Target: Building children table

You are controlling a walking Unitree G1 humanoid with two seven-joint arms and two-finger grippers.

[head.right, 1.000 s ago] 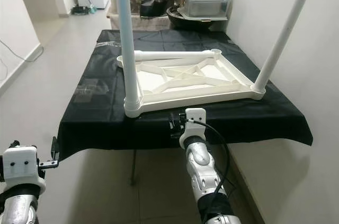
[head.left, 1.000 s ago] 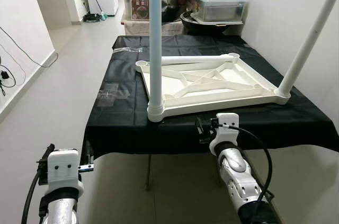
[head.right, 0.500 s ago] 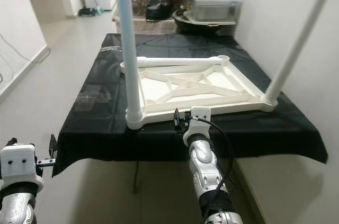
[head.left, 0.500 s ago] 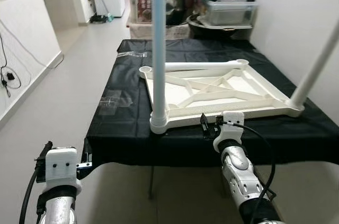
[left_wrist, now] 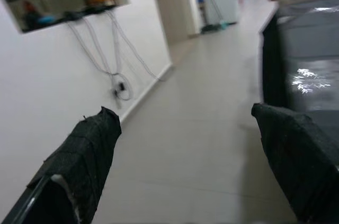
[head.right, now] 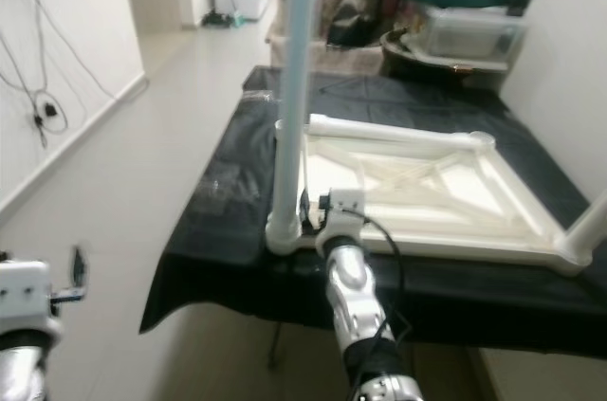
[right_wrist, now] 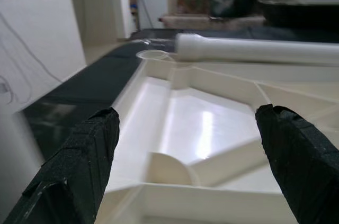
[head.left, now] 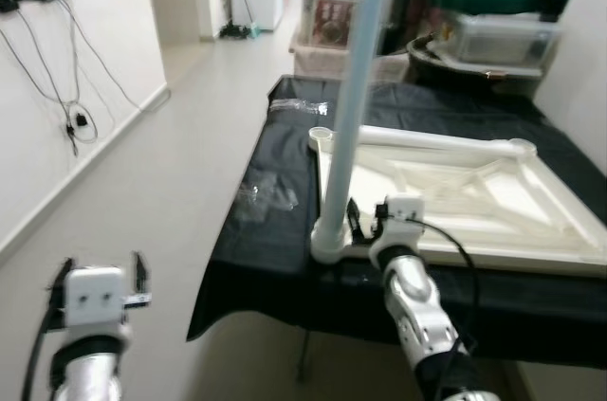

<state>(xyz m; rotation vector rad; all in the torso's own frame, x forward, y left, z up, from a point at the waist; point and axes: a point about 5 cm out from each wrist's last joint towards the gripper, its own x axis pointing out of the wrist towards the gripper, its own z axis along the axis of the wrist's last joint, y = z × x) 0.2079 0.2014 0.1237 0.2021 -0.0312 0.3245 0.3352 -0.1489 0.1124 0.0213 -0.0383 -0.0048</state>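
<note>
The white table top (head.left: 474, 192) is laid upside down on the black-clothed table (head.left: 275, 230), one leg (head.left: 353, 98) fitted upright at its 7 o'clock corner, another leg (right_wrist: 259, 49) lying loose along the far edge. The right gripper (head.left: 365, 226) is held released at the near rim, just beside the upright leg. The left gripper (left_wrist: 185, 144) is spread wide over the floor (head.left: 180, 164), at the table's 8 o'clock.

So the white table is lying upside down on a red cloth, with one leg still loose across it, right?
Not quite: the cloth is black, not red, as the left eye view shows. The rest holds: the white table lies upside down on it, and one loose leg lies across its far side. The right end effector is at the table's near edge, fingers open.
</note>
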